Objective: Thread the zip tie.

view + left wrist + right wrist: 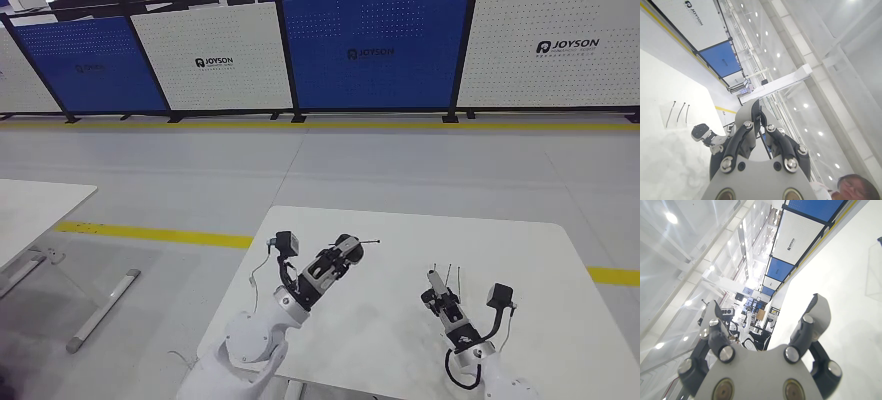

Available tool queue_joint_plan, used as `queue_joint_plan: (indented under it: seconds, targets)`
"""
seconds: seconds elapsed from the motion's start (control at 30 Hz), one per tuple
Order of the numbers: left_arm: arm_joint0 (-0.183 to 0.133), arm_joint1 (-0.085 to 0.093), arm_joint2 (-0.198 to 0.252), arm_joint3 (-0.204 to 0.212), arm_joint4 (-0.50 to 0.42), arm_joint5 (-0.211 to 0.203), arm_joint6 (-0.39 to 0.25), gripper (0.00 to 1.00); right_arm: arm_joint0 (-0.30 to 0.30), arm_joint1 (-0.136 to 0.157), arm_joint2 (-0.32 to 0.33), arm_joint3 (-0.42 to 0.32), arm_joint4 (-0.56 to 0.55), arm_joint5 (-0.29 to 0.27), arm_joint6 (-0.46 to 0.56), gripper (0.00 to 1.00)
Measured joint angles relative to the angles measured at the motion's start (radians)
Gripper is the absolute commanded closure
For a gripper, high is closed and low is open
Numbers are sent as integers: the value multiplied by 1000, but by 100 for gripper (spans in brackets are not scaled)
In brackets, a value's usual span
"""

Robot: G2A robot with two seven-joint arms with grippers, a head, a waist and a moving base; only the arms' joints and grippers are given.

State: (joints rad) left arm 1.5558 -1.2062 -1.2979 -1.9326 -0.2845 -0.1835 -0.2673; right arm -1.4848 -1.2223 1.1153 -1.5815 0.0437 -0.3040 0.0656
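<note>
My left gripper is held above the left part of the white table, shut on a thin black zip tie whose end sticks out past the fingers. In the left wrist view the zip tie runs down between the closed fingertips of that gripper. My right gripper is low over the table's right part, and in its own view the gripper is open with nothing between the fingers. Three loose zip ties lie side by side just beyond it.
The loose ties rest on a clear plastic sheet. Bare tabletop stretches between the two arms and toward the far edge. A second white table stands off to the left, and blue and white panels line the back.
</note>
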Motion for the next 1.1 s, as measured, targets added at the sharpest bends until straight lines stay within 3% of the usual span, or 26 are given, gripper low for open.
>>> queue_joint_plan:
  seconds: [0.1,0.27,0.4,0.57,0.8,0.87,1.1]
  targets:
    - [37,8,-42,-42,-6,-16,-40,100,0,0,0,0,0,0,0,0]
    - [61,16,-78,-68,32,23,-64,100,0,0,0,0,0,0,0,0]
    - [29,15,-58,-22,57,71,-61,100,0,0,0,0,0,0,0,0]
    - [-47,9,-3,94,111,143,-41,100,0,0,0,0,0,0,0,0]
    - [-114,0,53,238,99,161,-44,100,0,0,0,0,0,0,0,0]
    - [-124,-1,62,255,81,160,-52,100,0,0,0,0,0,0,0,0]
    - [-125,-2,63,254,77,158,-55,100,0,0,0,0,0,0,0,0]
